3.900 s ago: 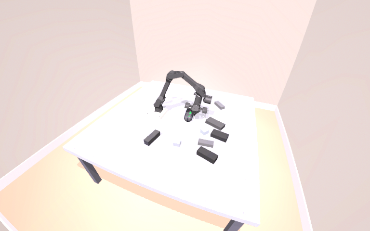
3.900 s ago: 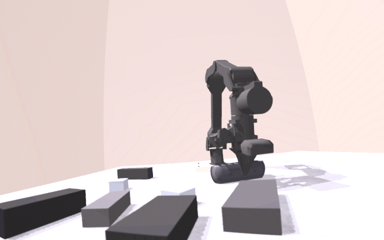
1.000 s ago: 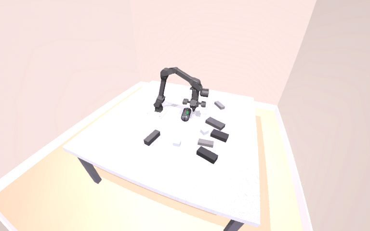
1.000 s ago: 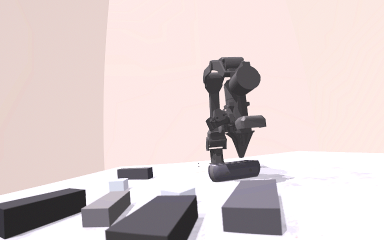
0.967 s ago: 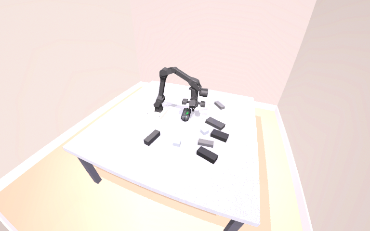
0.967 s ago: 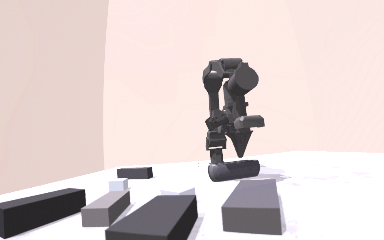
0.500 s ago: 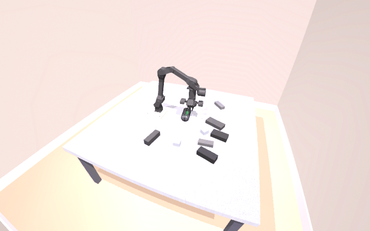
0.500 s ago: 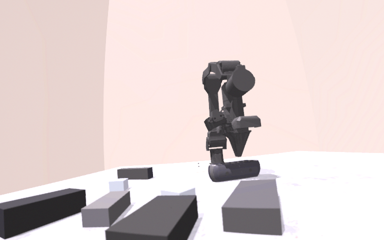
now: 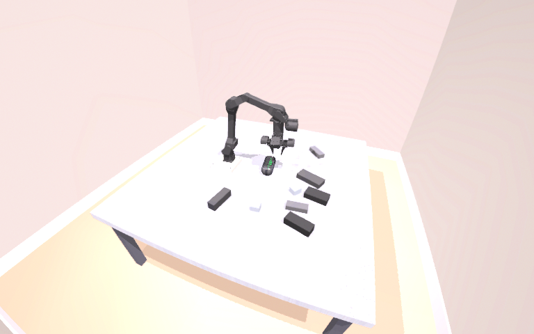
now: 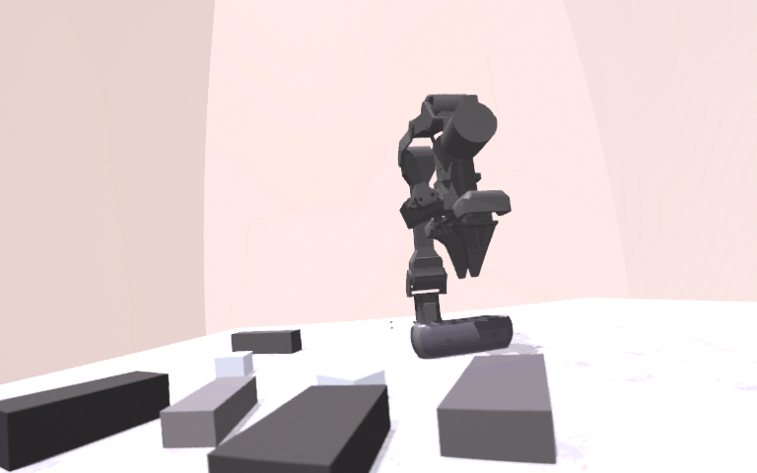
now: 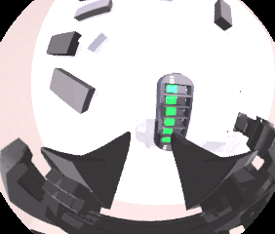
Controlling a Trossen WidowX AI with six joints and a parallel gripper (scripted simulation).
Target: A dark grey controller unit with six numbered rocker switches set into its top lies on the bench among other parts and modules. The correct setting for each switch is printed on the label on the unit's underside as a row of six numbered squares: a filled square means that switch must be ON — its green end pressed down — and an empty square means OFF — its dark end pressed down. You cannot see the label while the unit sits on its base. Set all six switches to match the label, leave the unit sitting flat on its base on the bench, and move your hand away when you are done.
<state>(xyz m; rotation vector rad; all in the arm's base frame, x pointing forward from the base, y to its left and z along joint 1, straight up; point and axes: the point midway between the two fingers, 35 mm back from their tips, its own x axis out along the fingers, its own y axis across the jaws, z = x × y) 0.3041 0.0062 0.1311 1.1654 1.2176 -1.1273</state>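
My tool (image 9: 277, 153) (image 10: 468, 275) (image 11: 151, 136) hangs above the tabletop (image 9: 236, 232) (image 10: 635, 374) (image 11: 123, 63), fingers spread, pinching nothing. Centre of the top view sits the controller unit (image 9: 266, 170) (image 10: 458, 338) (image 11: 160, 109); in the wrist view it stands nearly upright, long axis running top to bottom, "ON" lettering at the upper end. I judge it rigid, fairly light, slippery on its rounded sides; I'd grip across its narrow middle, clear of the rockers (image 9: 270, 162) (image 11: 171, 111).

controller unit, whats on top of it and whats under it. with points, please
On top of the controller unit (image 9: 268, 165) (image 10: 458, 338) (image 11: 160, 112), rocker switches (image 11: 171, 111) showing green; its underside and label are hidden against the bench.
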